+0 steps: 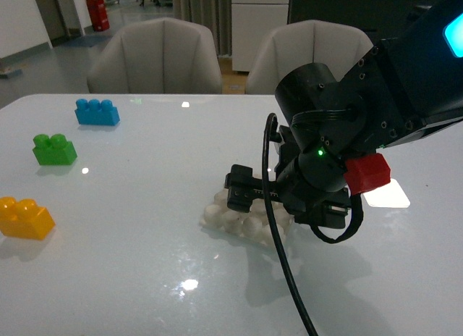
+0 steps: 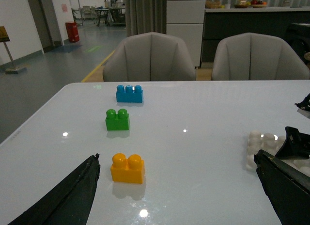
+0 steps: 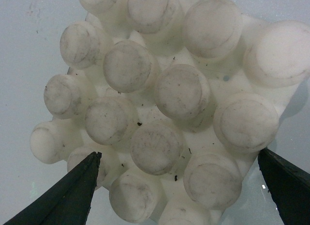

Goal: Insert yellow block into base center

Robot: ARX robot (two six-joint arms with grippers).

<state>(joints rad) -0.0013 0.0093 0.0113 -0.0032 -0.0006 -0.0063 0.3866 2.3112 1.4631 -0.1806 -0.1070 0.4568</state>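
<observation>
The yellow block (image 1: 25,217) lies on the white table at the front left; in the left wrist view it (image 2: 128,168) sits just ahead of my open left gripper (image 2: 177,181), nearer one finger. The white studded base (image 1: 242,219) lies at the table's middle, mostly hidden under my right arm. My right gripper (image 3: 179,186) is open directly above the base (image 3: 164,104), one finger to each side of it, not touching. The base's edge also shows in the left wrist view (image 2: 264,142).
A green two-stud brick (image 1: 53,149) and a blue three-stud brick (image 1: 97,112) stand at the far left. A bright patch of glare lies right of the base. A red part (image 1: 367,172) sits on my right arm. Two chairs stand behind the table.
</observation>
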